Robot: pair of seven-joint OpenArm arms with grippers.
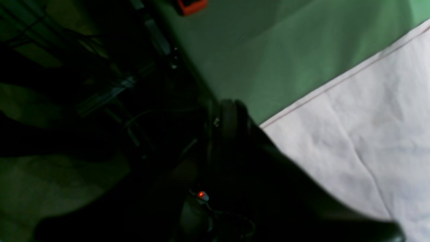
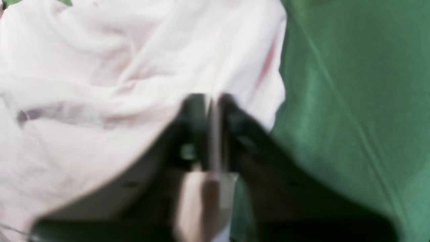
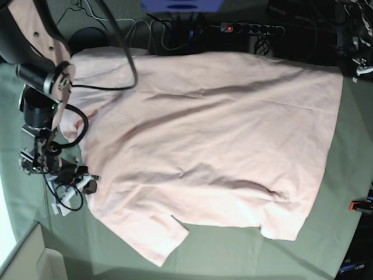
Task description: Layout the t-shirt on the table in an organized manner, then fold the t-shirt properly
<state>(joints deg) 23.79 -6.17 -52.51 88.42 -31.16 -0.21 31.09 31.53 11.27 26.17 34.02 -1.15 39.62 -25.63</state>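
The right gripper's [image 2: 212, 101] jaws are closed, the two dark tips pressed nearly together with only a thin pale sliver between them, and they sit at the edge of the t-shirt [image 2: 117, 74], whose pink cloth bunches in soft folds ahead of and to one side of the tips; whether a pinch of fabric is caught between them is too blurred to tell. To the other side of the jaws lies the bare green cloth of the worktop [image 2: 352, 101], creased in long lines. In the base view this gripper [image 3: 87, 182] rests just beside the shirt's edge near one short sleeve, with its cabled arm [image 3: 44, 87] rising above it. The left gripper [image 1: 231, 114] shows only as a dark shape in its wrist view, and its jaws read as closed; they sit at the corner of the shirt's hemmed edge [image 1: 352, 134], though contact cannot be made out. Beyond the jaws runs green worktop cloth, with a small red clamp [image 1: 192, 5] at its far edge. Overall the t-shirt [image 3: 215, 134] lies spread plain side up across the worktop [image 3: 233, 259], wrinkled but mostly flat. A power strip [image 3: 250, 28] lies past its far edge.
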